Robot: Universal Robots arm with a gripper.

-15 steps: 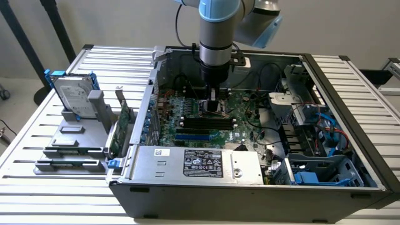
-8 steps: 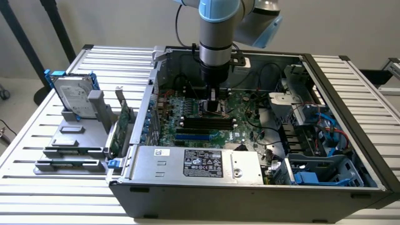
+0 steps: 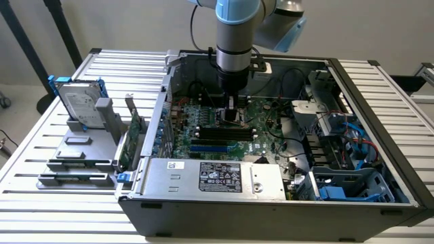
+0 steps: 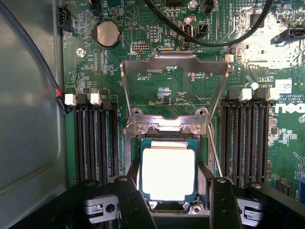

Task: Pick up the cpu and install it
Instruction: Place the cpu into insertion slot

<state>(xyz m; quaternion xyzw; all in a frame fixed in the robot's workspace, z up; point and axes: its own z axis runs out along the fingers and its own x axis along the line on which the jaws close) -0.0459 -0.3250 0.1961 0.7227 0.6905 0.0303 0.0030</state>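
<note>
Well, the arm (image 3: 234, 30) reaches straight down into the open computer case (image 3: 271, 211) on the slatted tabletop (image 3: 61, 213), and the tool (image 3: 234, 116) hangs low over the green board (image 3: 271, 127). From the wrist view, the cpu (image 4: 168, 172) lies flat in its socket, silvery top up, between the two banks of memory slots (image 4: 95, 143). The metal clamp frame (image 4: 174, 67) is flipped up, clear of the chip. The tool (image 4: 174, 185) is released: its black fingers (image 4: 128, 193) stand spread, one on each side of the cpu, and I see a gap on one side.
</note>
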